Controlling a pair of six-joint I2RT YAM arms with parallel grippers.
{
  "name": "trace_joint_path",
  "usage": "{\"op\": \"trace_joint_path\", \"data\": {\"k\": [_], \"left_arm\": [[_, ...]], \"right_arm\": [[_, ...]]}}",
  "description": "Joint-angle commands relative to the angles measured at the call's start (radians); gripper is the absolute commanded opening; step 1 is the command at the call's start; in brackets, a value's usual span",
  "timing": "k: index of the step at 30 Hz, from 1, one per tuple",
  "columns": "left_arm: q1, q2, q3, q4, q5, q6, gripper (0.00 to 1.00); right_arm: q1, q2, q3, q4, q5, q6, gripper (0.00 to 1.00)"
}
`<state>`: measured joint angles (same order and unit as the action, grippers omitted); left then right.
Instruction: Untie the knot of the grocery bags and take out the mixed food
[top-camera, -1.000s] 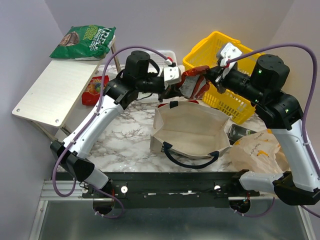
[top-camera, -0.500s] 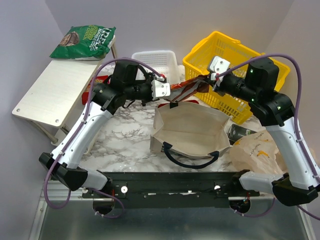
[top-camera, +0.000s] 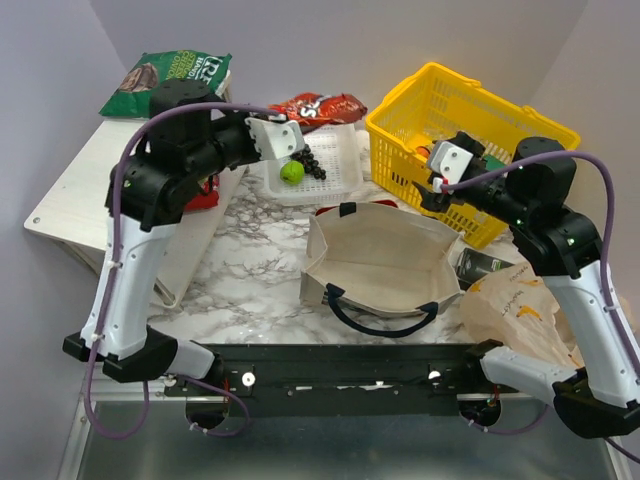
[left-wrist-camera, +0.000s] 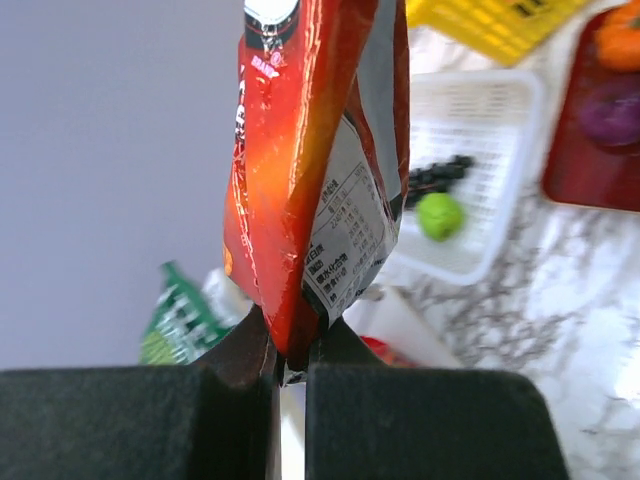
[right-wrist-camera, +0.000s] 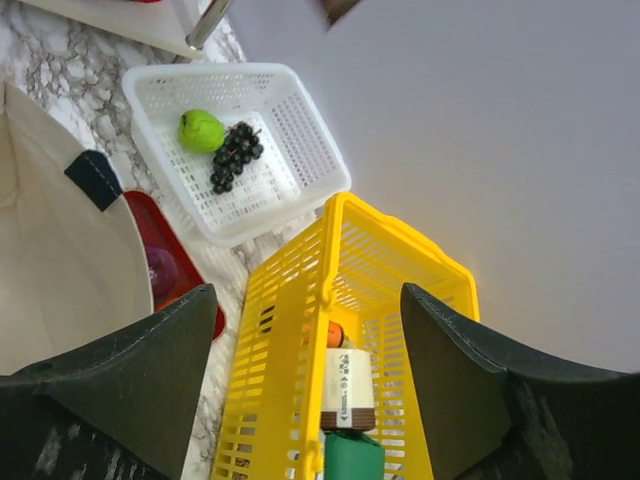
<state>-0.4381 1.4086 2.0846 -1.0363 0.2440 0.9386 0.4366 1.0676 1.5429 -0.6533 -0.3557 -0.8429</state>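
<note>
My left gripper (top-camera: 293, 127) is shut on the bottom seam of a red snack packet (top-camera: 322, 106), holding it up over the white basket (top-camera: 335, 160). The left wrist view shows the packet (left-wrist-camera: 305, 170) pinched between the jaws of that gripper (left-wrist-camera: 290, 362). My right gripper (top-camera: 432, 190) is open and empty at the near wall of the yellow basket (top-camera: 470, 100). The beige canvas tote (top-camera: 380, 262) sits open at centre. The peach plastic bag (top-camera: 515, 300) lies crumpled at the right; I cannot make out its knot. The green apple (top-camera: 291, 172) and grapes (top-camera: 313, 165) lie in the white basket.
A green snack bag (top-camera: 165, 82) lies on the white side table (top-camera: 110, 190). A black-and-green box (top-camera: 480, 265) sits between the tote and the plastic bag. The yellow basket (right-wrist-camera: 290, 300) holds a white box (right-wrist-camera: 345, 385) and a green box (right-wrist-camera: 350, 455). A red tray (left-wrist-camera: 585, 160) holds a purple onion (left-wrist-camera: 610, 115).
The right gripper let go of the red packet, opened and drew back to the yellow basket. The left arm swung back and left, carrying the packet from above the tote to over the white basket.
</note>
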Motion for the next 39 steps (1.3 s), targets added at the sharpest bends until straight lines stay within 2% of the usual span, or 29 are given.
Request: {"op": "trace_joint_path", "data": {"k": [1,5,7,8,10,11,12,14,15,16,18,19,22,24,27,29,30,34,37,39], "left_arm": [[0.015,-0.069,0.069,-0.014,-0.236,0.107,0.0],[0.099,-0.164,-0.035,0.024,-0.359,0.277,0.0],[0.166,-0.217,-0.101,0.057,-0.361,0.33,0.0],[0.255,-0.23,-0.118,0.067,-0.333,0.353,0.0],[0.362,-0.255,-0.153,0.09,-0.261,0.413,0.0],[0.515,-0.257,-0.158,0.094,-0.208,0.428,0.0],[0.586,-0.257,-0.167,0.099,-0.077,0.475,0.0],[0.766,-0.257,-0.198,0.119,0.07,0.532,0.0],[0.941,-0.261,-0.252,0.172,0.162,0.554,0.0],[1.022,-0.261,-0.279,0.209,0.333,0.557,0.0],[1.212,-0.244,-0.322,0.258,0.505,0.563,0.0],[1.242,-0.234,-0.327,0.254,0.612,0.601,0.0],[1.265,-0.223,-0.395,0.266,0.643,0.695,0.0],[1.265,-0.244,-0.498,0.376,0.675,0.729,0.0],[1.265,-0.238,-0.558,0.435,0.695,0.756,0.0],[1.247,-0.224,-0.563,0.433,0.666,0.758,0.0],[1.234,-0.217,-0.577,0.433,0.585,0.772,0.0],[1.231,-0.243,-0.624,0.418,0.515,0.792,0.0],[1.233,-0.258,-0.588,0.25,0.471,0.883,0.0],[1.231,-0.26,-0.575,0.199,0.445,0.894,0.0]], "right_arm": [[-0.004,0.003,-0.076,0.099,0.02,0.066,0.82],[-0.006,0.023,-0.079,0.135,-0.005,0.14,0.82],[-0.004,0.037,-0.078,0.15,-0.018,0.169,0.82],[-0.004,0.043,-0.073,0.153,-0.026,0.177,0.82],[-0.004,0.064,-0.061,0.156,-0.034,0.201,0.82],[-0.006,0.071,-0.052,0.156,-0.045,0.209,0.82],[-0.004,0.078,-0.04,0.156,-0.051,0.217,0.82],[-0.004,0.089,-0.033,0.159,-0.069,0.232,0.82],[-0.004,0.089,-0.038,0.161,-0.075,0.232,0.82],[-0.004,0.086,-0.043,0.168,-0.078,0.238,0.82],[-0.004,0.08,-0.055,0.172,-0.081,0.24,0.82],[-0.004,0.075,-0.067,0.175,-0.078,0.238,0.82],[-0.004,0.06,-0.093,0.178,-0.069,0.237,0.82],[-0.004,0.052,-0.101,0.178,-0.066,0.235,0.82],[-0.006,0.045,-0.109,0.178,-0.062,0.234,0.82],[-0.004,0.042,-0.109,0.178,-0.054,0.232,0.82],[-0.004,0.04,-0.11,0.175,-0.046,0.231,0.82],[-0.004,0.032,-0.115,0.169,-0.031,0.209,0.82],[-0.004,0.034,-0.122,0.167,-0.025,0.2,0.82],[-0.004,0.034,-0.124,0.165,-0.026,0.199,0.82]]}}
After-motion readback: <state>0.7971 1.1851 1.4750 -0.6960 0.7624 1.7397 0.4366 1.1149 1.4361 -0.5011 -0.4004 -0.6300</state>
